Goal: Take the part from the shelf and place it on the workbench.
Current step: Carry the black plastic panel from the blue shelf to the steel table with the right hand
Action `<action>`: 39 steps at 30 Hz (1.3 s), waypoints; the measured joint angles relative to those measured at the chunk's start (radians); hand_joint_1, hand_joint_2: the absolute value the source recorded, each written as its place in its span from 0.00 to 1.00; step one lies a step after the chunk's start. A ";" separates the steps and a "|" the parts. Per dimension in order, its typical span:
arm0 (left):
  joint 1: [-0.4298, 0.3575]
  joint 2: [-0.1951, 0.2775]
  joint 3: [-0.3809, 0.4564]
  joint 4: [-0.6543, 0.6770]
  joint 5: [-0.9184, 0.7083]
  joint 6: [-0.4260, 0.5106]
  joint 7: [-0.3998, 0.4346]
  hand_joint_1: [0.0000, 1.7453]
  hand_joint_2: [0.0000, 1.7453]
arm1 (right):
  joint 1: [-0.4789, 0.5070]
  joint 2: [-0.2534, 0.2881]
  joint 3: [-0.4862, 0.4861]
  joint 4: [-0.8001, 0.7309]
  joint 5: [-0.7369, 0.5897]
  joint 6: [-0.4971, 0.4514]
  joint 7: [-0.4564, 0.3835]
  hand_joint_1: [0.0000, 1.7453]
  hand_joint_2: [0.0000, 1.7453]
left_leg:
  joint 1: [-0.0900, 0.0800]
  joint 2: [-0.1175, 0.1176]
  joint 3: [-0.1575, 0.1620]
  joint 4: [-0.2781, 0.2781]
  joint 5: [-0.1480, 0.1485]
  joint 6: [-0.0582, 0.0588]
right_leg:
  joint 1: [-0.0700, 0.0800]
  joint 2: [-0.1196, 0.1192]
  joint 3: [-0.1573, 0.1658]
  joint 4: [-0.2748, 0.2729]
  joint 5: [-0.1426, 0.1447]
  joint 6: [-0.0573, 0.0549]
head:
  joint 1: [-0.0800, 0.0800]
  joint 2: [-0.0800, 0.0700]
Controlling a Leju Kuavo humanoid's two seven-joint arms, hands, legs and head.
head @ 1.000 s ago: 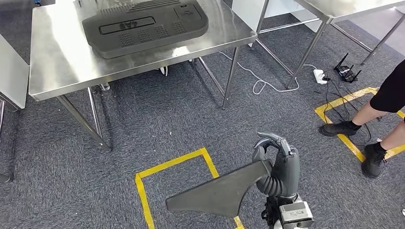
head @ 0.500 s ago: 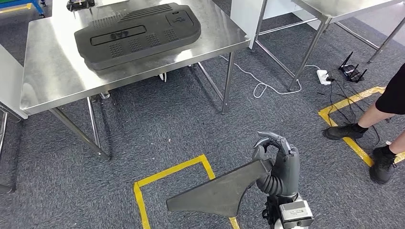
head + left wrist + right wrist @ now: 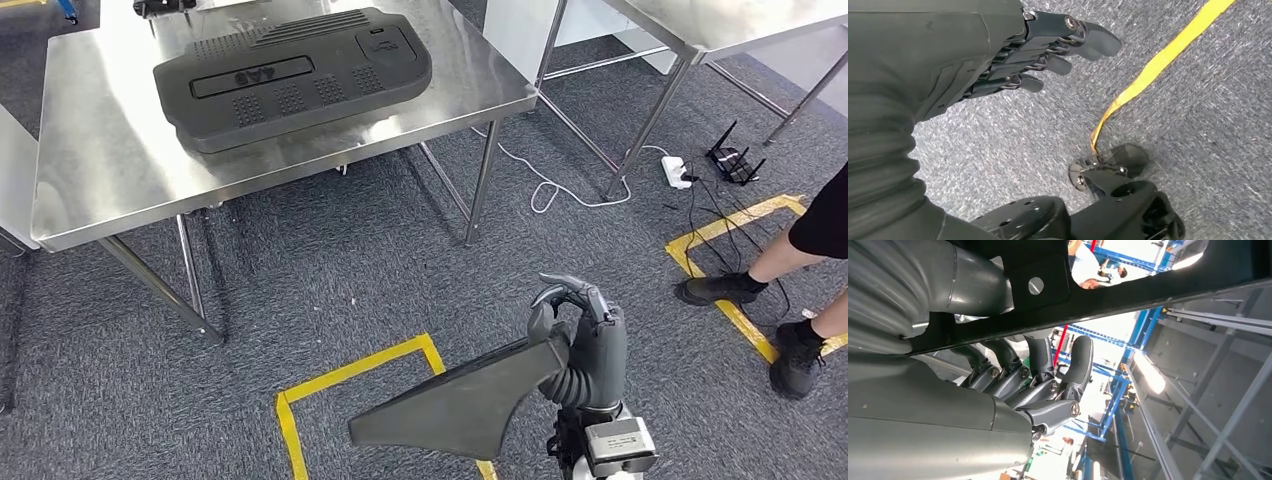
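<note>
The right hand (image 3: pixel 578 335) grips the narrow end of the part (image 3: pixel 455 400), a flat dark grey panel that widens away from the fingers; it is carried over the carpeted floor (image 3: pixel 330 280), well short of the bench (image 3: pixel 90 150). In the right wrist view the fingers (image 3: pixel 1048 385) curl up around a black edge of the part (image 3: pixel 1128 295), which crosses the frame above them. The left hand (image 3: pixel 1013 65) hangs low over the carpet with its fingers (image 3: pixel 1088 37) loosely extended and apart, holding nothing. The steel bench stands ahead, and a large dark moulded panel (image 3: pixel 290 72) lies flat on it, reaching from near the bench's back edge towards its front edge and taking up the middle of the top. Behind the bench sits a small dark object (image 3: pixel 165 8), too cut off to identify. Yellow tape (image 3: pixel 350 375) marks a square on the carpet just below the carried part. A second steel bench (image 3: pixel 700 25) stands to the right, with a white cable (image 3: pixel 560 185) and power strip (image 3: pixel 674 170) on the floor beneath it. A person's legs (image 3: pixel 790 270) in black shoes stand on the carpet at the right.
</note>
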 joint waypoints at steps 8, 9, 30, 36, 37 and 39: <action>-0.002 0.001 0.001 0.000 -0.004 0.000 0.003 0.00 1.00 | -0.004 0.001 0.000 0.002 -0.005 0.001 0.001 1.00 1.00 | -0.003 -0.006 0.049 -0.009 -0.050 -0.041 | -0.009 -0.004 0.097 -0.268 0.137 -0.006 | 0.002 0.000; -0.002 0.001 0.001 0.000 -0.005 0.000 0.003 0.00 1.00 | -0.005 0.001 0.000 0.002 -0.005 0.001 0.001 1.00 1.00 | -0.001 -0.003 0.049 0.001 -0.056 -0.045 | -0.010 -0.004 0.103 -0.270 0.133 -0.015 | 0.000 0.000; 0.000 0.001 0.005 0.000 -0.011 0.002 0.002 0.00 1.00 | 0.002 0.007 -0.002 -0.001 -0.006 -0.002 0.000 1.00 1.00 | -0.002 0.002 -0.007 0.007 0.003 0.001 | 0.005 0.000 0.019 0.004 -0.030 -0.007 | 0.001 0.000; 0.000 -0.002 0.006 -0.001 -0.010 0.002 -0.002 0.00 1.00 | 0.006 0.007 -0.006 -0.001 -0.006 -0.003 -0.001 1.00 1.00 | -0.008 -0.007 0.039 0.004 -0.042 -0.023 | 0.010 -0.007 0.102 -0.265 0.137 0.003 | 0.004 0.000; -0.001 -0.001 0.006 -0.001 -0.010 0.002 -0.002 0.00 1.00 | 0.006 0.007 -0.006 -0.001 -0.006 -0.003 -0.001 1.00 1.00 | -0.010 -0.007 0.043 0.000 -0.046 -0.028 | 0.012 -0.006 0.106 -0.267 0.134 -0.009 | 0.004 0.000; -0.001 -0.001 0.006 -0.001 -0.010 0.002 -0.003 0.00 1.00 | 0.006 0.007 -0.007 -0.001 -0.006 -0.003 -0.001 1.00 1.00 | -0.008 -0.004 0.051 0.001 -0.054 -0.037 | 0.006 -0.004 0.114 -0.271 0.129 -0.025 | 0.003 0.000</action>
